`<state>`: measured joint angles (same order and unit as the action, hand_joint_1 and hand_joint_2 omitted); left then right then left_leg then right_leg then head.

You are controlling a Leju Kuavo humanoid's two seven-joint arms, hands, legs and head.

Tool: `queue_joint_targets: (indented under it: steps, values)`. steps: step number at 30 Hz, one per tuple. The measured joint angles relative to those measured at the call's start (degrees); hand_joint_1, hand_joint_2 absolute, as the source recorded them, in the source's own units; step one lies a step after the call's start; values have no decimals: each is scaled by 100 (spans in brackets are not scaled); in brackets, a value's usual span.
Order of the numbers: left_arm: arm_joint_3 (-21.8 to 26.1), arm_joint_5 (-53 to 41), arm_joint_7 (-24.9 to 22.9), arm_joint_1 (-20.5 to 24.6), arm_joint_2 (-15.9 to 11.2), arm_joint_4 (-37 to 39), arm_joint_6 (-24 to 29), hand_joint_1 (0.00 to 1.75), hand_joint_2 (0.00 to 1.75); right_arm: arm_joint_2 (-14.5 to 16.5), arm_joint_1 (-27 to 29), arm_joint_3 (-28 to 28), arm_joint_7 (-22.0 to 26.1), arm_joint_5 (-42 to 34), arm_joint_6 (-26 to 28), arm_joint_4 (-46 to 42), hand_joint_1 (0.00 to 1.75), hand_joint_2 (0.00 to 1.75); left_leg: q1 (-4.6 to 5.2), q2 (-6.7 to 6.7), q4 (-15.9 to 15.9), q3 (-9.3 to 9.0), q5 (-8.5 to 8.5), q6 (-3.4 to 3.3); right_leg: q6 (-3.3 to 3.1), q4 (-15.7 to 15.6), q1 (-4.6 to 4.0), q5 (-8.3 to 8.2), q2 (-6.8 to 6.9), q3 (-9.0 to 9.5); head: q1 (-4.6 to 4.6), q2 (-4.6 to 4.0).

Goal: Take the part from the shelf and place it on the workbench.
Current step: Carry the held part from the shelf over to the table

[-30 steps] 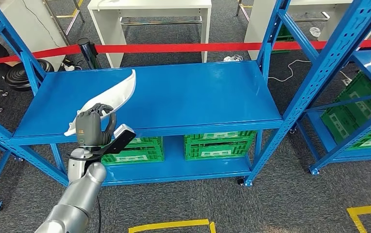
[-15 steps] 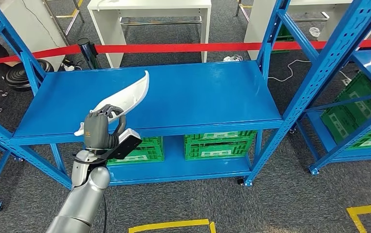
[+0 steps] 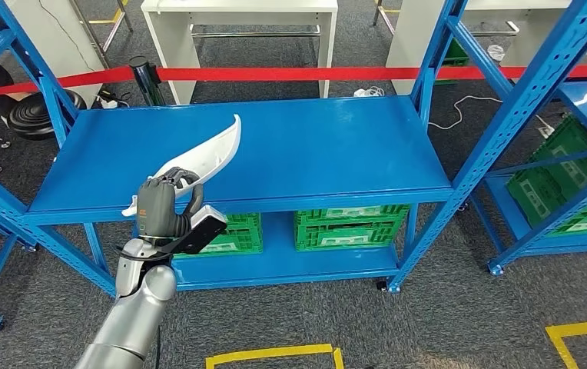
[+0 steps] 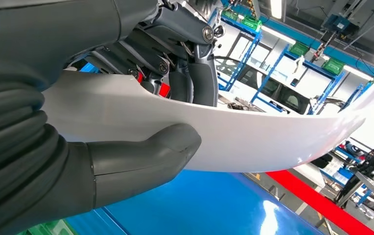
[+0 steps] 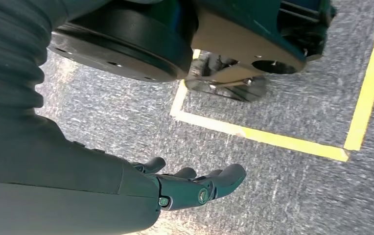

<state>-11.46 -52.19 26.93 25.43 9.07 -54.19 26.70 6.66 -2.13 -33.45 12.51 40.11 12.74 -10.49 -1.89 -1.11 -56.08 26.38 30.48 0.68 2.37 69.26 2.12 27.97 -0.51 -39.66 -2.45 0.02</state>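
Over on the left, the left hand has its fingers wrapped around the near end of the part, a long curved white shell. It's held up over the front left of the blue shelf, tilted so the pointed far end sticks up and away toward the middle of the shelf top. The left wrist view shows the grip close up: the thumb is pressed under the part's smooth face while the darker fingers curl over the top edge.

Under the shelf top, two stacks of green crates sit side by side on the lower level. A red ribbon runs across behind the shelf, with a white table past it.

The right hand hangs over grey carpet with yellow tape lines, fingers stretched out loosely and nothing in them.
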Motion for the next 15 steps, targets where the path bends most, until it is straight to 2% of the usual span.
queue_joint_targets:
  steps: [2, 3, 6, 8, 9, 11, 12, 13, 14, 15]
  values:
    - [-5, 0, -2, 5, -1, -2, -21, 159, 175, 2, 5, -11, -198, 3, 4, 1, 0, 175, -2, -23, -99, 73, 71, 75, -20, -618, -3, -244, -15, 303, -3, 0]
    - [-9, 0, -2, 7, -2, -2, -31, 159, 175, 4, 4, -18, -320, 3, 4, 2, 0, 175, 9, -32, -152, 116, 101, 118, -49, -782, -11, -248, -26, 376, -3, 0]
    - [-19, -1, 1, 9, -5, -3, -48, 159, 175, 5, -17, -28, -502, 8, 3, 2, 0, 175, 11, -41, -220, 193, 127, 226, -206, -841, -31, -146, -38, 349, -1, 0]
    - [-21, -2, 1, 14, -8, -3, -49, 159, 175, 5, -23, -29, -510, 9, 2, 2, 0, 175, -5, 9, -389, 276, 269, 268, -298, -866, -31, -165, -20, 330, 6, 0]
    - [-21, -2, 0, 18, -8, -3, -49, 159, 175, 5, -22, -30, -510, 9, 2, 2, 0, 175, -5, 37, -624, 378, 426, 276, -334, -878, -32, -182, -5, 320, 14, 0]
    - [-22, 2, 0, 22, -12, -1, -49, 159, 175, 7, -22, -32, -510, 9, 2, 2, 0, 175, 6, 60, -1337, 700, 788, 279, -382, -879, -56, -213, 23, 280, 24, 0]
    - [-23, 7, 0, 18, -18, 1, -49, 159, 175, 7, -22, -34, -510, 10, 2, 2, 0, 175, 10, 61, -1632, 829, 883, 276, -397, -878, -72, -231, 35, 257, 26, 0]
    - [-23, 10, -2, 13, -25, 2, -49, 159, 175, 8, -23, -38, -509, 13, 3, 2, 0, 175, 13, 61, -1761, 878, 871, 266, -406, -876, -86, -253, 43, 233, 26, 0]
    - [-24, 4, -12, 9, -33, 0, -46, 159, 175, 8, -24, -43, -506, 15, 3, 2, 0, 175, 17, 63, -1677, 824, 753, 249, -405, -875, -96, -277, 47, 211, 26, 0]
    - [-25, -13, -25, 6, -40, -9, -43, 159, 175, 8, -26, -51, -500, 19, 4, 2, 0, 175, 24, 68, -1393, 667, 567, 225, -395, -874, -102, -303, 48, 191, 26, 0]
